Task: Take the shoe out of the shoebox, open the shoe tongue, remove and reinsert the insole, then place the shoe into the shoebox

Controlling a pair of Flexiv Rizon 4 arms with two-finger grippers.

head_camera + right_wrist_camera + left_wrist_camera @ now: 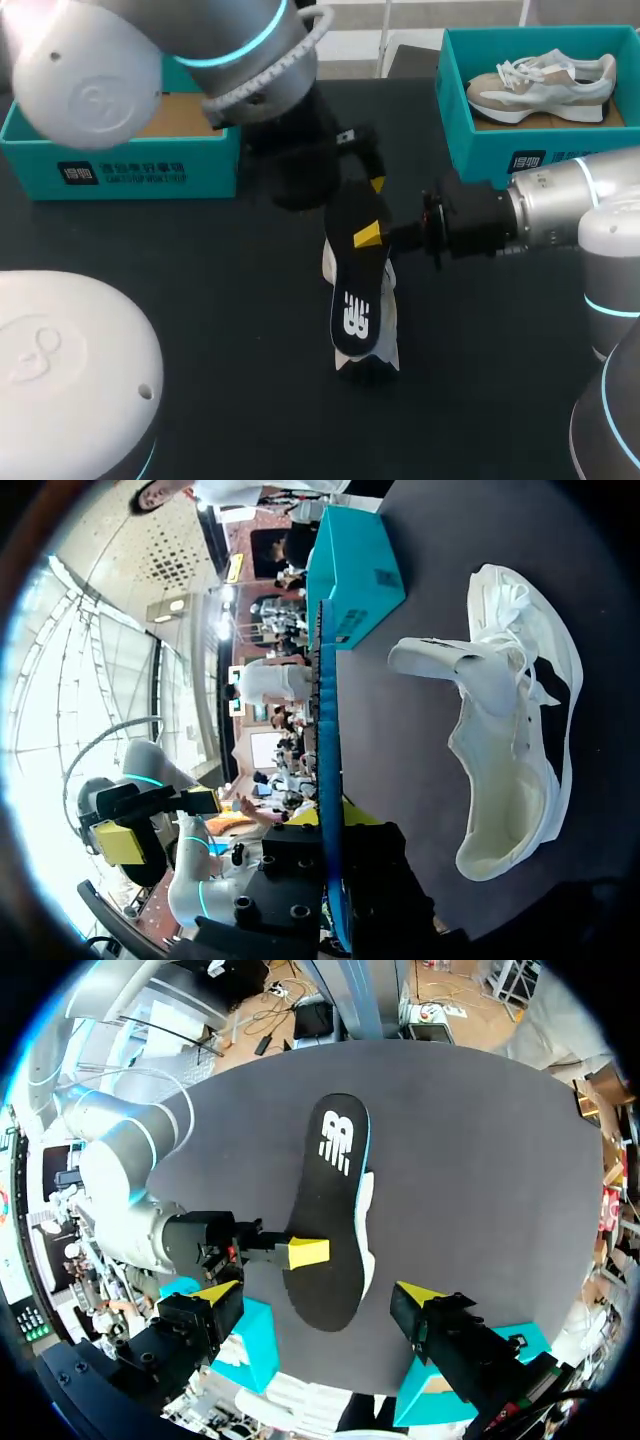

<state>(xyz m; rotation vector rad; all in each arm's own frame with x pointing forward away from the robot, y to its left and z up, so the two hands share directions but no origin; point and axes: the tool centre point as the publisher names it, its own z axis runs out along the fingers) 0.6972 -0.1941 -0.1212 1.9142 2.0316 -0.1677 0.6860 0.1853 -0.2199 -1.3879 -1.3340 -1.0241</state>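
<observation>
An open teal shoebox [120, 168] sits at the counter's [200, 280] left rear. My left gripper [320, 1293] hangs spread wide, its tips either side of the black insole's [357, 275] end, touching nothing. The white shoe [510, 730] lies on the counter beneath the insole. My right gripper [372, 237] pinches the insole's edge. At the right rear, another shoebox [480, 150] holds a second shoe [540, 85].

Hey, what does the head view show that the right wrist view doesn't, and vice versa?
Only the head view: a second shoe in the right-hand shoebox, and the insole's black printed face. Only the right wrist view: the open inside of the white shoe on the table. Both: the right gripper shut on the insole, and the left-hand teal shoebox.
</observation>
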